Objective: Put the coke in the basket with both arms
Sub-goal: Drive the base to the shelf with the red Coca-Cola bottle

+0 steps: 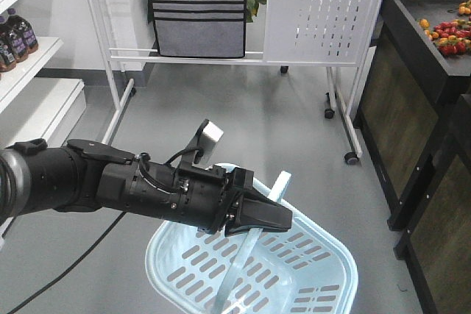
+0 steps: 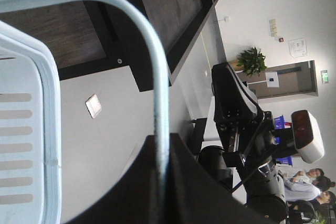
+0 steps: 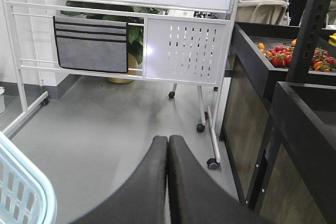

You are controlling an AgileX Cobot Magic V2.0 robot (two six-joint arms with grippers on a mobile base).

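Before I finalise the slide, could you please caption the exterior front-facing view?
Left end effector shut on the handle of the light blue basket, white rack and produce stand behind.

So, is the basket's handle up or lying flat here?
Up. The left gripper is shut on the handle, which stands above the basket rim; the left wrist view shows it clamped too.

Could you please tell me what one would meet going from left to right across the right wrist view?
basket → grey fabric organiser → white perforated panel → black produce stand → red tomatoes
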